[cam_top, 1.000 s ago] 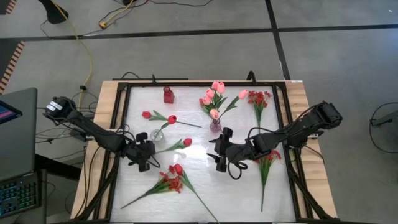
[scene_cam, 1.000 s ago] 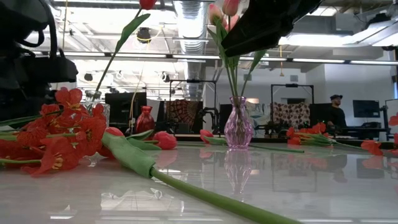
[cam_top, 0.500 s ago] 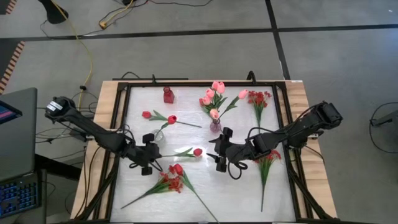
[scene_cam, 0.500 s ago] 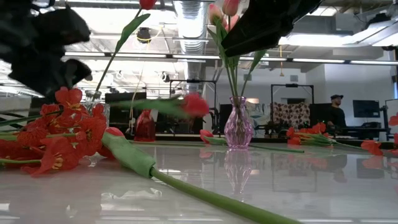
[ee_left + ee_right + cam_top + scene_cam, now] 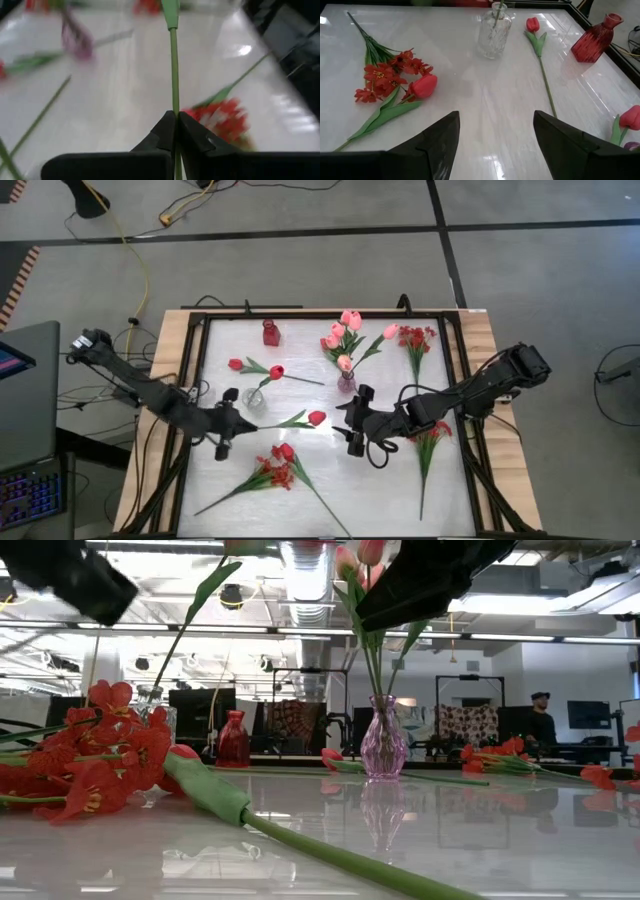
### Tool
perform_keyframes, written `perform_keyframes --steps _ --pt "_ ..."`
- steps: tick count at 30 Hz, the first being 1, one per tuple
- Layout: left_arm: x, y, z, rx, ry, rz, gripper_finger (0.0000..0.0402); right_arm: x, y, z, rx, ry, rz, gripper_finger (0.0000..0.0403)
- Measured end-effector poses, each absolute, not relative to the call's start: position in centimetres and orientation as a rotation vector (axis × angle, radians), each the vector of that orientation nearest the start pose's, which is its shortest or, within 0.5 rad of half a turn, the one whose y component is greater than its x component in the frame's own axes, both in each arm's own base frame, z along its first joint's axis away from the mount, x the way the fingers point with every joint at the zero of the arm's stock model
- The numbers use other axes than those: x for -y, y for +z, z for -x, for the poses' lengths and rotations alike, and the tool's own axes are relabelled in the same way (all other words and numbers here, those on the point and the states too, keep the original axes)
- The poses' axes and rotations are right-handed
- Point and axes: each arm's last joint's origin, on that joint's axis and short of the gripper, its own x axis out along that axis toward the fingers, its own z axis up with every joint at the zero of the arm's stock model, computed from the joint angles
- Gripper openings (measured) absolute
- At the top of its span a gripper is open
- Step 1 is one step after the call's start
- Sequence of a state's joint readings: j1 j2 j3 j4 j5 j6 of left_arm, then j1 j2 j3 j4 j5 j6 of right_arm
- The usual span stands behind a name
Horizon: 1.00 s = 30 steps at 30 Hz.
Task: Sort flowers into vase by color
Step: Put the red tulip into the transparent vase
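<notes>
My left gripper is over the table's left half, shut on a red tulip whose green stem runs out toward the right. My right gripper is open near the middle, just on the near side of the pink glass vase that holds pink tulips. A clear glass vase holds one red tulip. Another red tulip lies flat beside it. A bushy red spray lies near the front edge. My left gripper pinches the red tulip's stem near its cut end between the two shut fingers. The fingers come from the table's left, and the stem runs straight on ahead of them. The flower end points toward the right, off the table.
A red glass vase stands at the far edge. Two more red sprays lie along the right side. A dark frame rims the table. A person stands in the room behind.
My left gripper has lifted the red tulip off the table and risen, moving a little toward the middle. The tulip now stands roughly level, its head swung from the table toward the middle. My right arm has kept still.
</notes>
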<state>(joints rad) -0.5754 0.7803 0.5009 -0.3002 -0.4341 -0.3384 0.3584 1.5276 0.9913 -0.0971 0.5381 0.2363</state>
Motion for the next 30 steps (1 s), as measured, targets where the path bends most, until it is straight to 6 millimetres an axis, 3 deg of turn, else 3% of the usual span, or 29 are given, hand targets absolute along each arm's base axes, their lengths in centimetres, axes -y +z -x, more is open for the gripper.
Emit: perform_keyframes --steps 6,12,18,23,30 --pt "7.8 24.6 -12.7 -0.246 -0.151 0.052 0.0000 -10.0 23.9 -30.9 -0.545 -0.239 0.046 0.0282" --pt "7.3 25.1 -12.2 -0.016 -0.129 0.072 0.0000 -10.2 24.6 -31.4 -0.457 -0.226 0.018 0.0282" --pt "7.4 23.8 -12.7 0.050 -0.142 0.101 0.0000 -11.9 25.3 -33.7 -0.193 -0.100 0.067 0.0282" --pt "8.4 23.9 -13.7 0.115 -0.226 0.095 0.0000 -13.1 24.8 -35.4 0.036 -0.035 0.047 0.0282" --pt "9.9 22.5 -15.8 0.118 -0.233 0.019 0.0000 -13.6 24.7 -37.3 0.161 0.050 0.023 0.0282"
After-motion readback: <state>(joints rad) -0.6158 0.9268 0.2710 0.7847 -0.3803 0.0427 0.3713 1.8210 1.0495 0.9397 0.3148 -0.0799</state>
